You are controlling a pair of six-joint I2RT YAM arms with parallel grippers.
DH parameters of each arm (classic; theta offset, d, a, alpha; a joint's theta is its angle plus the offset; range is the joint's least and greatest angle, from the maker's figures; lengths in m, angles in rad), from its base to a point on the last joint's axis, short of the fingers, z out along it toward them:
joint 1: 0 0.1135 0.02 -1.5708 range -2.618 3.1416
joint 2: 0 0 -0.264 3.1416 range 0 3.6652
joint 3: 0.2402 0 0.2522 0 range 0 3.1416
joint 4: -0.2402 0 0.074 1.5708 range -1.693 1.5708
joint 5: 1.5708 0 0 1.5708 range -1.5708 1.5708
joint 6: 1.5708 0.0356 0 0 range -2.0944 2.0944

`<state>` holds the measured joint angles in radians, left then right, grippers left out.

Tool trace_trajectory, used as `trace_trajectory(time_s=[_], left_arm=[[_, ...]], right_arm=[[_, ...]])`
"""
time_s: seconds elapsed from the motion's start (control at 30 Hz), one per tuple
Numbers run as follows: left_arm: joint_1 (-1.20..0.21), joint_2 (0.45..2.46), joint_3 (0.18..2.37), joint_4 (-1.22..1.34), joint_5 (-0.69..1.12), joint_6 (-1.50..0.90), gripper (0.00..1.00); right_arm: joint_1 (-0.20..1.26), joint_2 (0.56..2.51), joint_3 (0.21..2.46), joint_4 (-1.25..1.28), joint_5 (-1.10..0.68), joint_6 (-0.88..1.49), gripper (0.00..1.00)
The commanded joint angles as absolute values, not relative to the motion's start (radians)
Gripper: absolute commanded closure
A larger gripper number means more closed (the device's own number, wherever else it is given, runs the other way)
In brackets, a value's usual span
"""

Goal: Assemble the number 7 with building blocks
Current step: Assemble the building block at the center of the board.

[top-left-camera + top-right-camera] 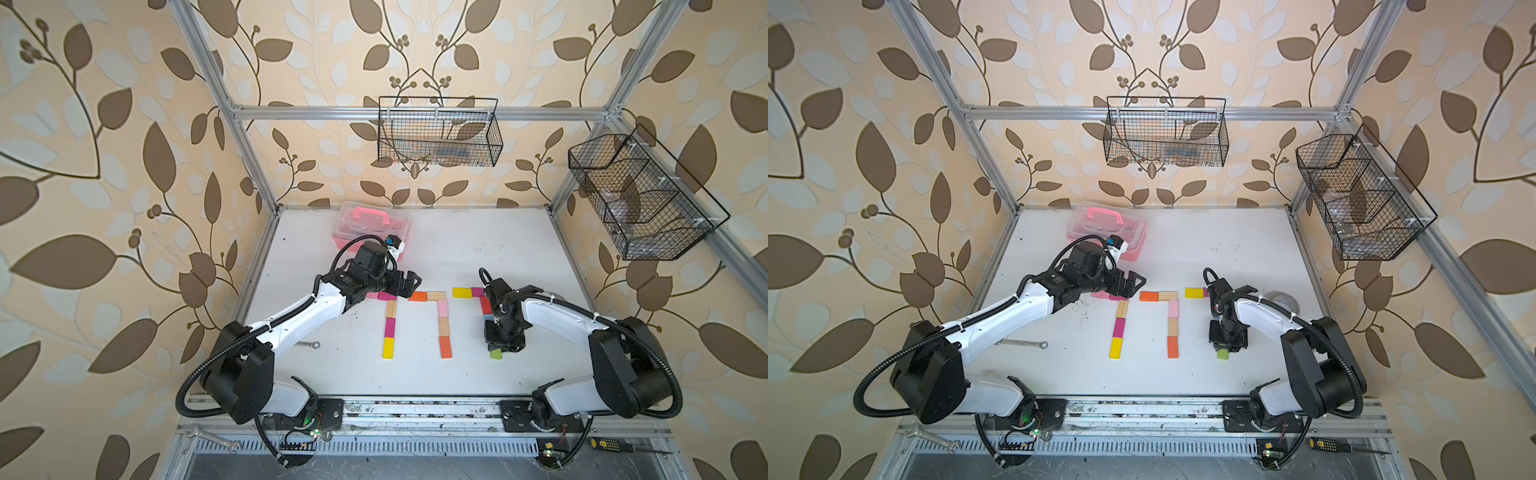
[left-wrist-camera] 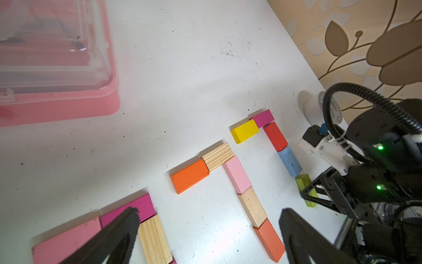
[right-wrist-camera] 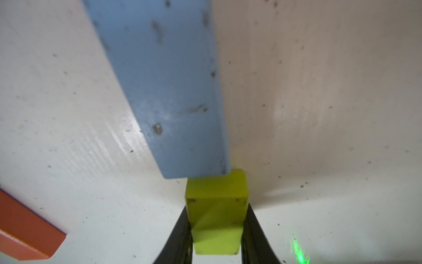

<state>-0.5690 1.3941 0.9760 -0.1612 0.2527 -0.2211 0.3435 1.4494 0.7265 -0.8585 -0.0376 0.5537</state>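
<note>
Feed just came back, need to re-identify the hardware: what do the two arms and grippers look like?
The left arm and right arm: white shells between black joint housings, black corrugated cable conduit looping alongside. A white camera mount with a blue plug sits at each wrist. The left gripper and right gripper have slim black fingers. Green lights glow on the right wrist.

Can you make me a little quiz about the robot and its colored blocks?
1. True or false: the right gripper is shut on a green block.
2. Which color block lies nearest the green one? A red, B blue, C orange.
3. Fill in: the left gripper is ____ (open or shut).

Key: 1 true. 2 B, the blue block. 3 open.
</note>
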Motion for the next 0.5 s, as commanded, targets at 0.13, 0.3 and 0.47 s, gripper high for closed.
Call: trace_trajectory(time_s=[0.13,0.3,0.47], left_arm=[[-0.572,1.388,0.983,-0.14,0.261,-0.235,0.01],[-0.572,1.388,0.983,-0.14,0.263,-0.235,0.01],[-0.572,1.383,0.981,-0.144,0.259,-0.232,0.01]], right_arm=[[0.344,1.476,0.742,-0.847,-0.041,0.535,0.8],[0.345,1.483,0.739,-0.844,-0.044,0.536,0.7],[0.35,1.465,0.734,-0.86,-0.032,0.552,0.29]])
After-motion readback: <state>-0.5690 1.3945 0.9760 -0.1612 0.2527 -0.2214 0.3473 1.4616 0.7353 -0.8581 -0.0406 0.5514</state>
